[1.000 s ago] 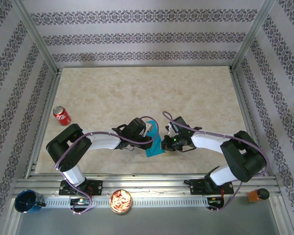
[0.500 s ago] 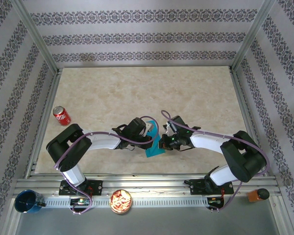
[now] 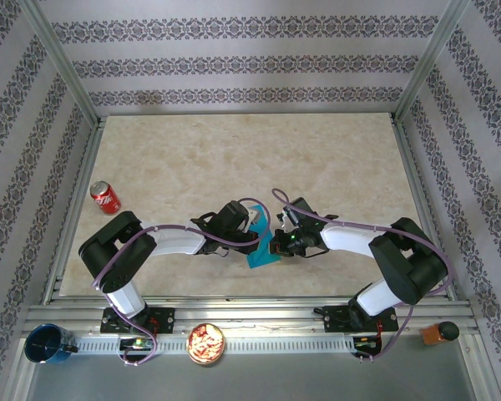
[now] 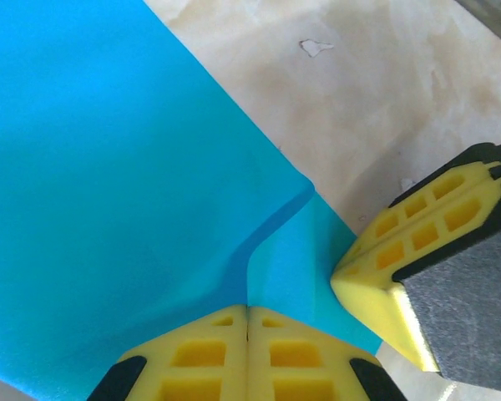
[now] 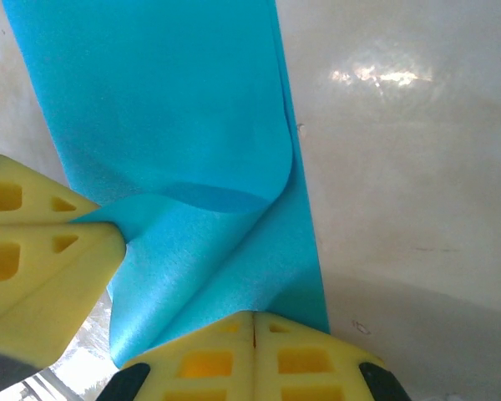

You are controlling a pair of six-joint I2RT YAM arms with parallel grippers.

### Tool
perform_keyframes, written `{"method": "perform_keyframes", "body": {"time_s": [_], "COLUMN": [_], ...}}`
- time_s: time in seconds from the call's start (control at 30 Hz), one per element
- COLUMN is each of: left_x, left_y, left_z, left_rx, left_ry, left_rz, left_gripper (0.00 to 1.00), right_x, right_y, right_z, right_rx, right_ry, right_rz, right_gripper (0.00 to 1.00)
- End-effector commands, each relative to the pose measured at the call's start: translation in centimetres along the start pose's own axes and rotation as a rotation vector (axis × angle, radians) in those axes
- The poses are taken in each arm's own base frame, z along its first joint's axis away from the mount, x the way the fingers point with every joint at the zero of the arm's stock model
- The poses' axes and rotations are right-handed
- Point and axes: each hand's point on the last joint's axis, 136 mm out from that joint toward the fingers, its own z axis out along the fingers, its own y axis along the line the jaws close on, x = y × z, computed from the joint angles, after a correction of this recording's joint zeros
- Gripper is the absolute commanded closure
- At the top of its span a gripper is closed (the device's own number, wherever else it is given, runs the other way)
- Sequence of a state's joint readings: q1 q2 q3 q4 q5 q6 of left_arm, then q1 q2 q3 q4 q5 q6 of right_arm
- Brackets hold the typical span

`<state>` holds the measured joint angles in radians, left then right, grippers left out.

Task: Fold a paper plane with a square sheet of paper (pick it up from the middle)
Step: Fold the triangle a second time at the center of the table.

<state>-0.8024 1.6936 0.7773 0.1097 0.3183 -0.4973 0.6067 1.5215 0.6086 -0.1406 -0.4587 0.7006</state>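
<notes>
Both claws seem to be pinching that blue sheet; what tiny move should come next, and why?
Probably easing the left gripper and right gripper slightly apart: both are shut on the square sheet of paper, which buckles between them, so gentle tension should flatten it.

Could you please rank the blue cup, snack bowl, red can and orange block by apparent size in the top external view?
1. blue cup and snack bowl, about alike
2. red can
3. orange block

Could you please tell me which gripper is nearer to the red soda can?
Left. The left gripper pinches the paper well to the can's right; the right gripper pinches it from the far side, slightly farther away.
</notes>
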Motion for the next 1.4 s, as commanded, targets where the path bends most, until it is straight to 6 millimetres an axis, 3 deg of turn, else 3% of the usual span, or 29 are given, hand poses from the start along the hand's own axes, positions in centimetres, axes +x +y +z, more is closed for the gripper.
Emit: {"method": "perform_keyframes", "body": {"time_s": [0.0,1.37], "left_x": [0.1,0.0], "left_y": [1.8,3.3], "left_z": [-0.5,-1.3], "left_rx": [-0.064,-0.159], "left_ry": [0.000,-0.004], "left_rz": [0.011,0.044], "left_gripper": [1.00,1.00], "right_x": [1.1,1.1], "right_y": [-2.1,-2.2], "right_z": [0.5,0.6], "right_rx": [0.093,0.098], "right_ry": [0.032,0.036], "right_rz": [0.022,0.024], "right_gripper": [0.97,0.96]}}
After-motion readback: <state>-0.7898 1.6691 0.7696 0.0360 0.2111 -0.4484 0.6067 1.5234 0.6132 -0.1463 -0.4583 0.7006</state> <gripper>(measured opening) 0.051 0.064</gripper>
